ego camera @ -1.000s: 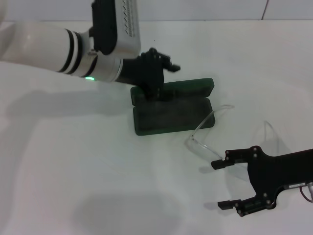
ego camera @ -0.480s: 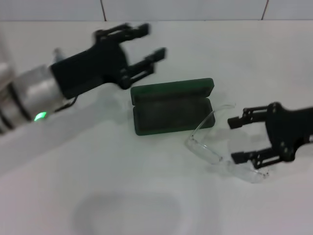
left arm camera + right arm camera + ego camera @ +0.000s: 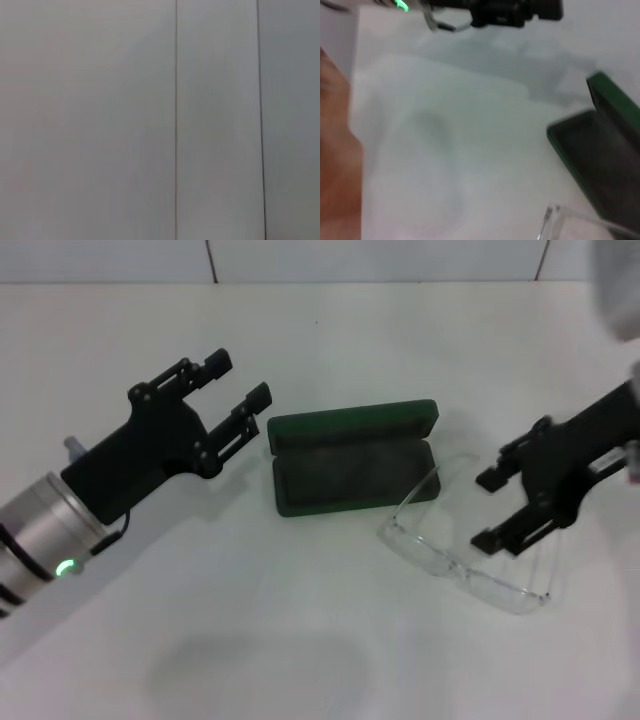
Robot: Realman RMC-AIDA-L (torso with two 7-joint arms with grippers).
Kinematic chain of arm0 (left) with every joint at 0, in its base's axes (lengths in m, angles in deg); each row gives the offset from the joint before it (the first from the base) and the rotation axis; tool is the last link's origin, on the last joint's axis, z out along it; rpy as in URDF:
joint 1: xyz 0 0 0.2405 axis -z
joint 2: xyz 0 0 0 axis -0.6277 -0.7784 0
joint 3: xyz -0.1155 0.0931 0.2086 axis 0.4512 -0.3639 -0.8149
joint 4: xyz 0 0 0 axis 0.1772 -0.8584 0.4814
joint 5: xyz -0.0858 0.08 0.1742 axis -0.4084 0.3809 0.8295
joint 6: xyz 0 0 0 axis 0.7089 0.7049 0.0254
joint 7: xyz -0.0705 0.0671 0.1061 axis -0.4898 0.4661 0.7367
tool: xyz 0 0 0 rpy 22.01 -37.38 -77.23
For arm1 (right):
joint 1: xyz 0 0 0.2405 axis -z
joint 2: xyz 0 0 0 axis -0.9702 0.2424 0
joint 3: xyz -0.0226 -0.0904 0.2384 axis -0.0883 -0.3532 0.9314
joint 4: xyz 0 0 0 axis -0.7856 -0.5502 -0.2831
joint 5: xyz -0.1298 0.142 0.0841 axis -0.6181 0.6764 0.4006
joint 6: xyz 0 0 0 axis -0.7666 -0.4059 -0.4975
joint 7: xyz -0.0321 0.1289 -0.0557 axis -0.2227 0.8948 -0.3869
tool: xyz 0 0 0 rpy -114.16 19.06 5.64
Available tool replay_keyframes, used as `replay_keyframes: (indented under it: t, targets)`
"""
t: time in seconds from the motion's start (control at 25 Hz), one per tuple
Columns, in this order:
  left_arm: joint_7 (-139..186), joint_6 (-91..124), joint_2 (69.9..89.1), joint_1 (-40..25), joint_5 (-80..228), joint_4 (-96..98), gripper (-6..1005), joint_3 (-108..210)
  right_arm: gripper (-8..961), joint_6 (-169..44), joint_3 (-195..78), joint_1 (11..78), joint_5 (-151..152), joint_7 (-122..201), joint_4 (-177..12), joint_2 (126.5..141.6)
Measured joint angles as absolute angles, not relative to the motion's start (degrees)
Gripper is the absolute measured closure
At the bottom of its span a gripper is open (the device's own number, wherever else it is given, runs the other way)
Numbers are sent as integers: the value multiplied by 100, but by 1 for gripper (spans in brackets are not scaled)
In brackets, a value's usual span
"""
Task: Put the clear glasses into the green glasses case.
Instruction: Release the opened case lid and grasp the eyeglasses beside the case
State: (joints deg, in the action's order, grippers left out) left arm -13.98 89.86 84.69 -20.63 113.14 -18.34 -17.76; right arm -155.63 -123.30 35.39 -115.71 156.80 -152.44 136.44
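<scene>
The green glasses case lies open in the middle of the white table, its lid tilted back at the far side; its dark inside also shows in the right wrist view. The clear glasses lie just to the right of the case and nearer me, one arm reaching toward the case's right end. My right gripper is open over the right part of the glasses; whether it touches them I cannot tell. My left gripper is open, just left of the case and off the table.
The white table spreads around the case. A tiled wall fills the left wrist view. My left arm's black gripper shows at the edge of the right wrist view.
My left gripper let go of the case's lid, drew back to the left and opened. My right gripper, already by the glasses, rose and moved toward the far side.
</scene>
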Motion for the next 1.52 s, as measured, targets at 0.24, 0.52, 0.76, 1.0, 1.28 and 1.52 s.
replay_keyframes:
  t: [0.24, 0.52, 0.76, 1.0, 1.28, 1.52]
  targets:
    - [-1327, 9036, 8472, -1969, 11301, -1614, 418, -1776, 201, -15215, -13588, 3232, -11917, 16473, -15159, 13711]
    - [-1315, 9065, 8463, -1982, 11349, -1556, 416, -1776, 202, -14688, -14454, 3255, -11976, 16927, -15108, 13727]
    - [-1310, 9068, 8456, -1982, 11356, -1486, 415, -1785, 203, -14239, -14956, 3228, -12102, 17196, -14942, 13737]
    - [-1248, 9070, 8446, -1940, 11357, -1394, 413, -1785, 405, -14057, -15177, 3194, -12118, 17228, -14830, 13748]
    - [-1234, 9067, 8445, -1952, 11357, -1392, 411, -1785, 569, -13927, -15300, 3194, -12125, 17221, -14744, 13753]
    - [-1232, 9063, 8446, -1936, 11356, -1393, 410, -1785, 626, -13845, -15318, 3095, -12135, 17173, -14584, 13748]
